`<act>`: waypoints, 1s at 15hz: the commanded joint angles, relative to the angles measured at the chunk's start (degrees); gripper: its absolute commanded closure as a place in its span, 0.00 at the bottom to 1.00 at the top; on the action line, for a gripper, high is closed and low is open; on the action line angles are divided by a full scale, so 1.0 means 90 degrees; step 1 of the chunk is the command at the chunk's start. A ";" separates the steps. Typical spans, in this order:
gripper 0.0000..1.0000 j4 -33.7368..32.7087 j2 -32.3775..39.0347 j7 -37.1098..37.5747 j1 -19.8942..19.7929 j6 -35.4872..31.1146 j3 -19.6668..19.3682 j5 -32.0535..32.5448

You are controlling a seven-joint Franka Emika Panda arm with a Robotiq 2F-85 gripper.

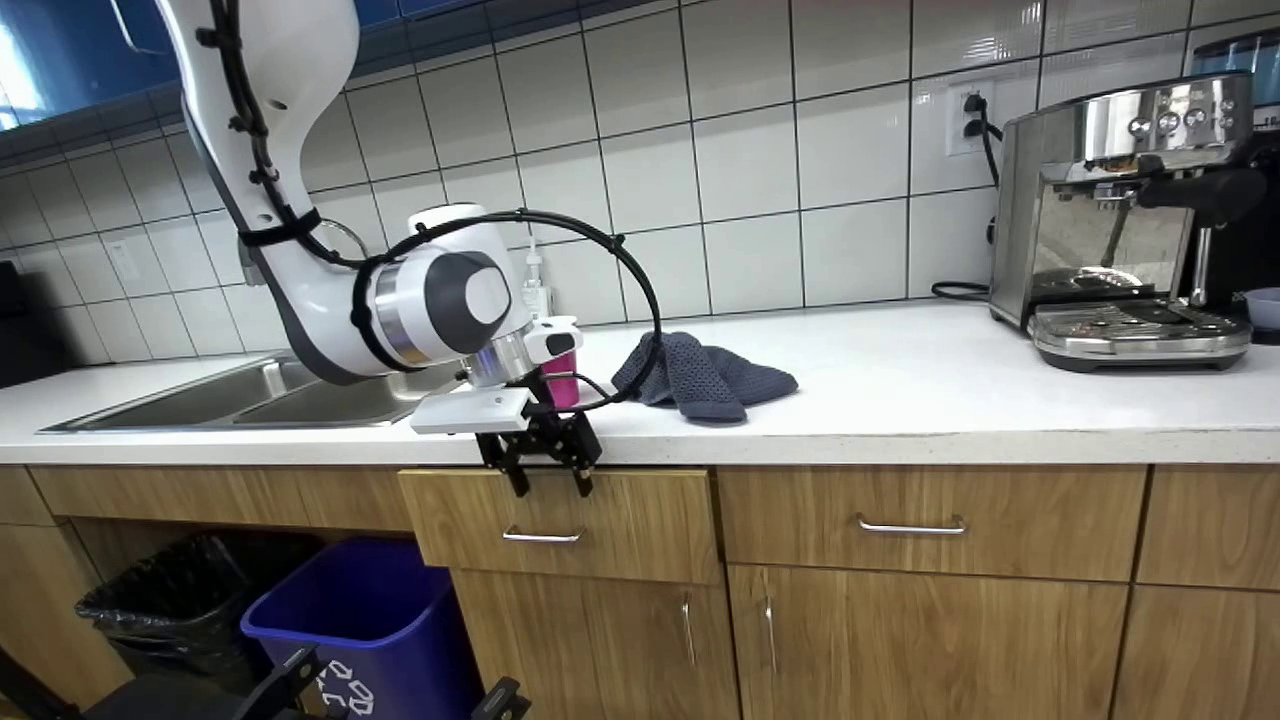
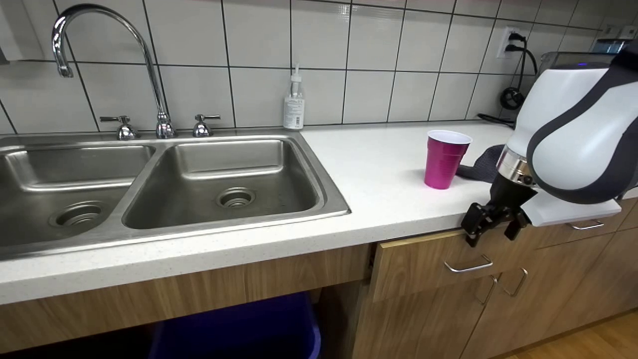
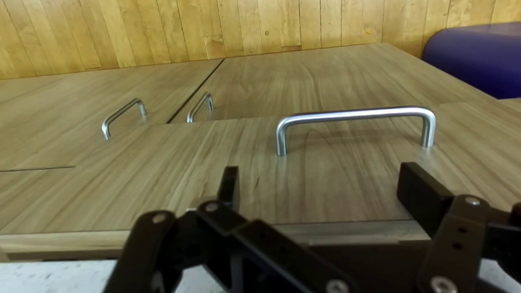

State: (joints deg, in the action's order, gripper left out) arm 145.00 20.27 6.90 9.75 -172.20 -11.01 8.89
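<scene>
White tiles (image 1: 745, 155) back the worktop (image 1: 880, 390). Below its edge a drawer (image 1: 640, 520) stands slightly out, and the gripper (image 3: 319, 183) hangs down before its front, near and above the handle (image 3: 354, 115), jaws spread wide with nothing held. Whether they touch the drawer cannot be told. On the worktop behind, a cup (image 2: 445, 162) stands upright between the 2-basin sink (image 2: 330, 197) and a cloth (image 1: 690, 375); a coffee machine (image 1: 1040, 180) sits well apart, farther along.
</scene>
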 commanded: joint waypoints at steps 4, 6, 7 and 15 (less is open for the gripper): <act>0.00 0.0101 -0.0237 -0.0078 -0.0181 -0.0003 0.0147 -0.0124; 0.00 0.0214 -0.0338 -0.0089 -0.0171 -0.0053 0.0123 -0.0101; 0.00 0.0274 -0.0406 -0.0108 -0.0198 -0.0066 0.0150 -0.0116; 0.00 0.1094 -0.1073 -0.0248 -0.0403 -0.0099 0.0389 -0.0132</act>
State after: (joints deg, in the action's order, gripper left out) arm 150.20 15.26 6.68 8.18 -172.82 -9.39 8.62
